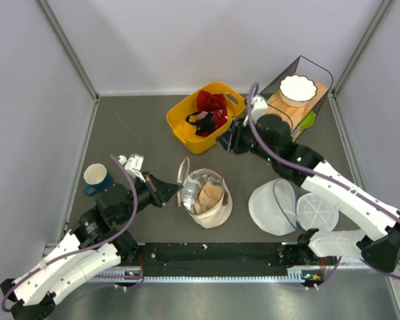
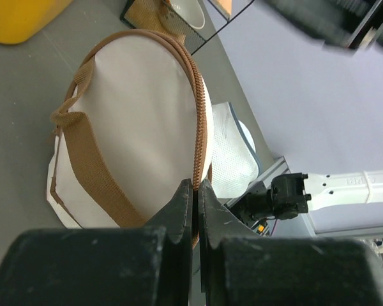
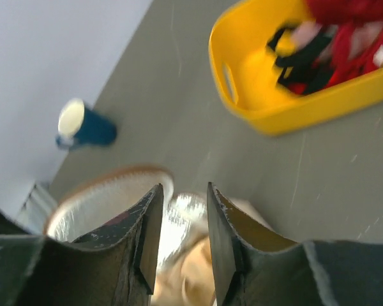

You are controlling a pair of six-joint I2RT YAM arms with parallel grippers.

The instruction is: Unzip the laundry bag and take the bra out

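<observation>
The cream laundry bag [image 1: 217,210] stands open at the table's middle, and its silvery lining [image 1: 197,181] shows. A beige bra [image 1: 210,197] lies inside. The bag's round lid [image 1: 183,179] is tipped up on its left. My left gripper [image 1: 168,190] is shut on the lid's brown zipper band. In the left wrist view the gripper [image 2: 196,185] pinches the band [image 2: 201,127] beside the cream lid [image 2: 140,115]. My right gripper [image 1: 228,141] is open and empty, above the table between the bag and the basket. The right wrist view shows the gripper [image 3: 182,191] over the lining [image 3: 182,220].
A yellow basket [image 1: 180,123] of red and black garments stands behind the bag; it also shows in the right wrist view [image 3: 262,95]. Two white mesh pouches [image 1: 273,207] lie at the right. A blue cup [image 1: 97,178] is at the left. A white bowl [image 1: 298,89] sits on a wire rack at the back right.
</observation>
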